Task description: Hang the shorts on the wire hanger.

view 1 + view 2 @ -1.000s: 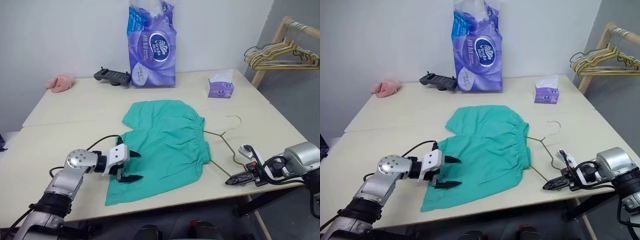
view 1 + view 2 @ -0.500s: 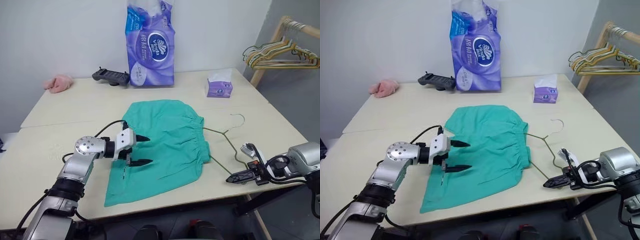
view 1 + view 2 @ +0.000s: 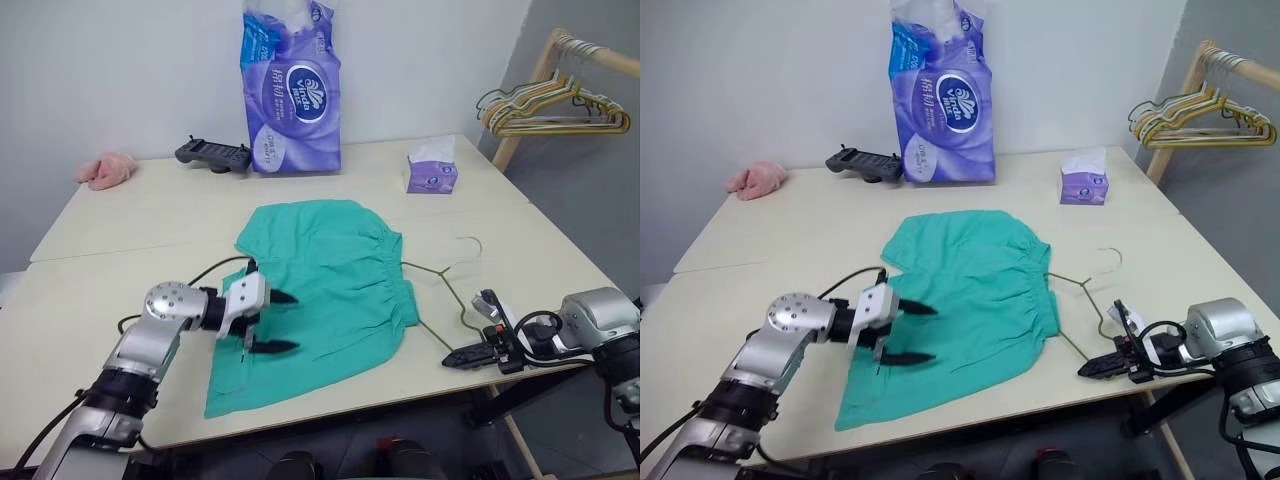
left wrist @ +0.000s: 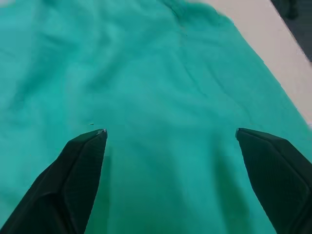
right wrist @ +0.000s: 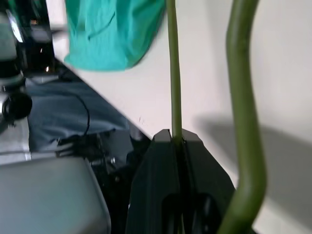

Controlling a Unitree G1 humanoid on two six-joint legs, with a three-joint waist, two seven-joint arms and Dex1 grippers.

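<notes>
hovering splayed left end effector point(image 3: 274, 322) over shorts point(image 3: 340, 270)

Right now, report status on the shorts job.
Left gripper open over shorts. Right gripper shut on hanger wire. Shorts flat on table, partly over hanger. Nothing in the way.

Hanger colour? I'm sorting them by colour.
The hanger is olive green; the right wrist view shows it best.

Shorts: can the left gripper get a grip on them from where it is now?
Probably yes. The left gripper hangs open right over the shorts, one finger on either side of bare fabric, nothing between.
</notes>
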